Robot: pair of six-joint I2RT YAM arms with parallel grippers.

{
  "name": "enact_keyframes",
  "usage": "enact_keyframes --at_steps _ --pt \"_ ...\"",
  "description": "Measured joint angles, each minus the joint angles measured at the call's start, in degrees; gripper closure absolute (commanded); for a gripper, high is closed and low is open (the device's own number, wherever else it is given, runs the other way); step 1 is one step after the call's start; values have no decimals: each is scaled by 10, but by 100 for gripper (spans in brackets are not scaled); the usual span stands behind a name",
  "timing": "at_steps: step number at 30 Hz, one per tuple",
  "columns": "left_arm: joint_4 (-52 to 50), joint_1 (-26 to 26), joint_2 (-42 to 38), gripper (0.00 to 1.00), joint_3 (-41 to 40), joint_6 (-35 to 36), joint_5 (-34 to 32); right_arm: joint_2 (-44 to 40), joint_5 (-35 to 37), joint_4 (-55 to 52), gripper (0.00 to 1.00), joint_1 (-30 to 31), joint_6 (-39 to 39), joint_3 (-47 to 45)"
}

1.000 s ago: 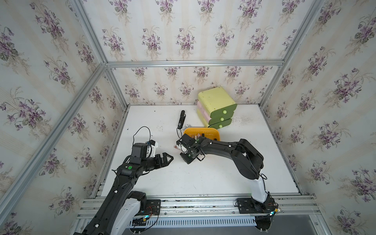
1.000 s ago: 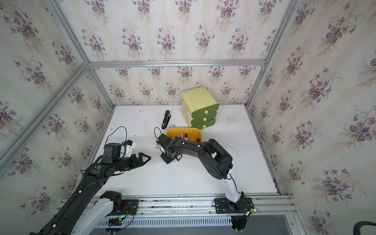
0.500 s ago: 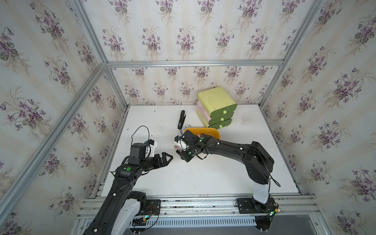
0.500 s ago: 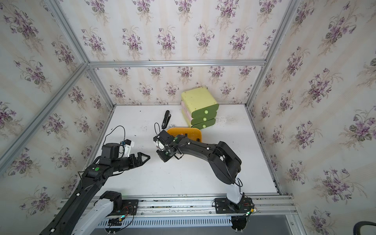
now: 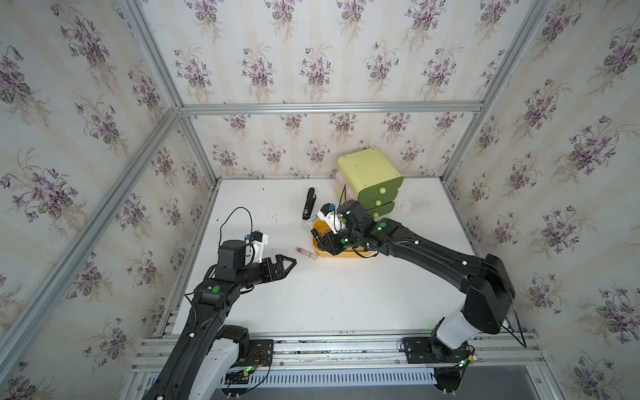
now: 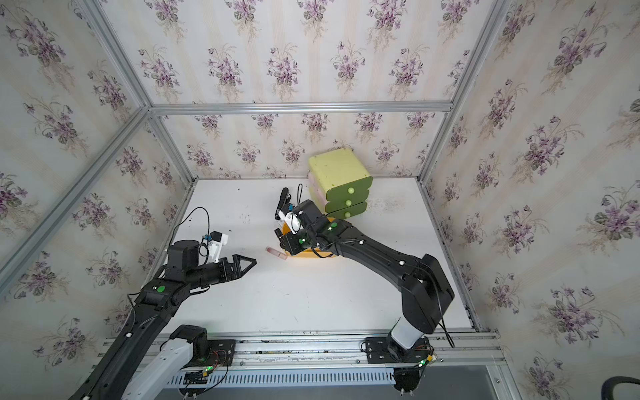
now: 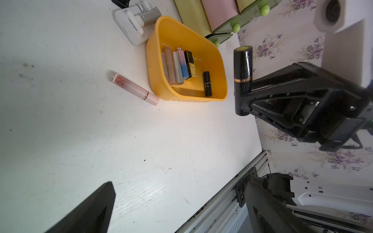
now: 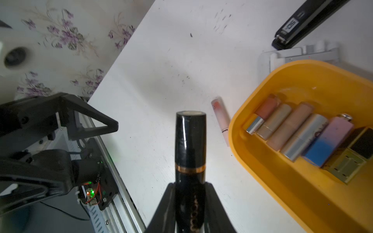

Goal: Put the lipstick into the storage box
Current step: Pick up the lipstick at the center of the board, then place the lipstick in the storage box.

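Clock bearings are read in the top views, with 12 at the far wall and 6 at the arm bases.

- Right gripper [image 5: 320, 242]: jaws narrow and clamped on the lower body of a black lipstick [image 8: 190, 145] with a gold band. The cap end sticks out past the fingertips. The left wrist view shows the same grip, with the lipstick [image 7: 243, 68] clear of the table.
- Storage box [image 5: 334, 255]: an orange-yellow tray on the white table [image 5: 346, 294], toward 12 o'clock of the table centre. In both top views the right gripper hangs over its 9 o'clock end, and the held lipstick is not inside the box.
- Box contents: a row of six lipsticks [image 8: 298, 133] lies side by side against one wall. A small black lipstick [image 7: 207, 83] lies apart from them.
- Pink lip-gloss tube [image 5: 306, 253]: lies flat on the table at 9 o'clock of the box. One end is just beside the box wall — I cannot tell whether it touches.
- Left gripper [image 5: 291, 265]: at about 8 o'clock of the table centre, jaws wide, holding nothing, pointing toward 3 o'clock. The pink tube is near it at about 1 o'clock but apart.
- Other items: a pale yellow-green drawer unit [image 5: 367, 169] at 12–1 o'clock of the box, a black stapler [image 5: 308, 204] at 11 o'clock, and a white holder [image 7: 133, 26] just beside the box's far rim.
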Motion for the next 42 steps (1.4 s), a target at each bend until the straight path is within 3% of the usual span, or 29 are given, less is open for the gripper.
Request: enact_keyframes --at_steps 5,12,24,42 --pt "29 -4 19 0 0 -4 16 -32 -10 29 81 -80 41 -53" --pt "59 -29 46 0 -8 -8 15 -14 -13 44 81 -181 67 -101" --pt "72 -60 103 0 -8 3 -19 83 -40 91 81 -216 92 -104" --pt "91 -66 140 0 -19 14 -30 142 -55 136 79 -218 111 -99"
